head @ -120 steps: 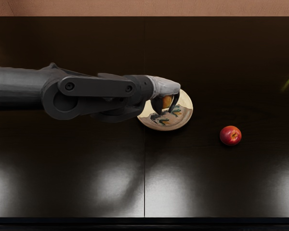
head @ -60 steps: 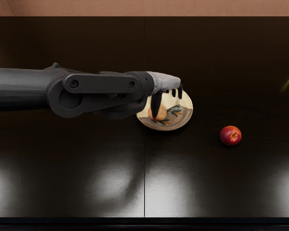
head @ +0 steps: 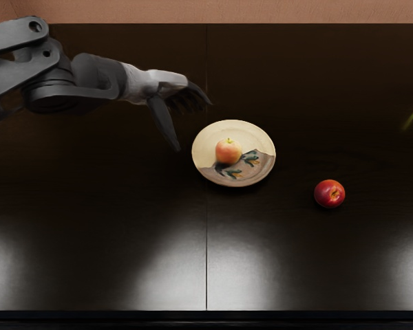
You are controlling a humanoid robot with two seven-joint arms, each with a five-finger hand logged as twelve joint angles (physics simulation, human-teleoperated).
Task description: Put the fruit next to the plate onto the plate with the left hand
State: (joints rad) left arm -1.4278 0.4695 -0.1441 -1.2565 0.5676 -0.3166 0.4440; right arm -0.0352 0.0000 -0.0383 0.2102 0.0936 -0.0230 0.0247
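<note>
Yellowish apple (head: pixel 228 150) with a red blush sits stem-up on the cream plate (head: pixel 261 141), a little left of its middle, next to the painted leaf pattern. The left hand (head: pixel 166 96) hangs above and to the left of the plate, clear of it, fingers spread and holding nothing. A red apple (head: pixel 329 193) lies on the dark surface (head: pixel 124 227) to the right of the plate, apart from it

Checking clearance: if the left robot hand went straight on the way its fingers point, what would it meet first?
Probably nothing nearby: the left robot hand points right, passing behind the plate; depth is unclear.
</note>
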